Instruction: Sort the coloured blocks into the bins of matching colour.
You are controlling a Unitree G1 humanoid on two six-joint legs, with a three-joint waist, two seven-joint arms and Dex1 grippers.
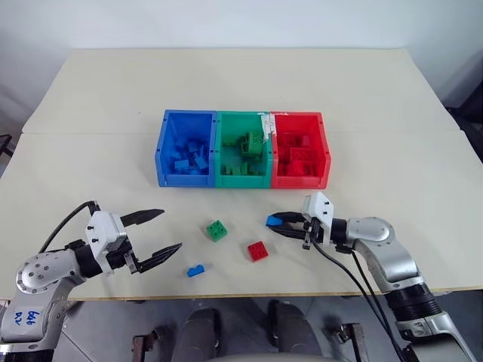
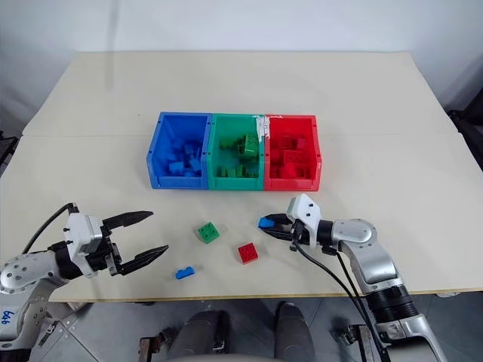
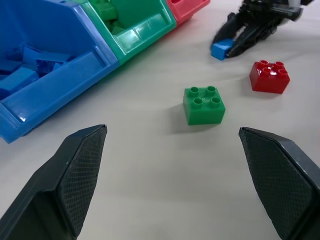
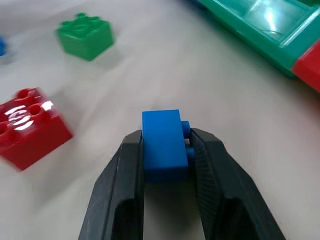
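Most blocks already binned. Right gripper [image 1: 281,224] clenched on blue block [image 4: 161,142] near table's [image 1: 377,98] front edge; left gripper [image 1: 155,231] spread wide, empty. Left loose: green block [image 1: 216,230], red block [image 1: 258,250], small blue block [image 1: 196,270].

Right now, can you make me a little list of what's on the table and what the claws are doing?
bins: blue, green, red, joined in a row
loose blocks: green, red, small blue
right claw: shut on a blue block
left claw: open, holding nothing
table: beige
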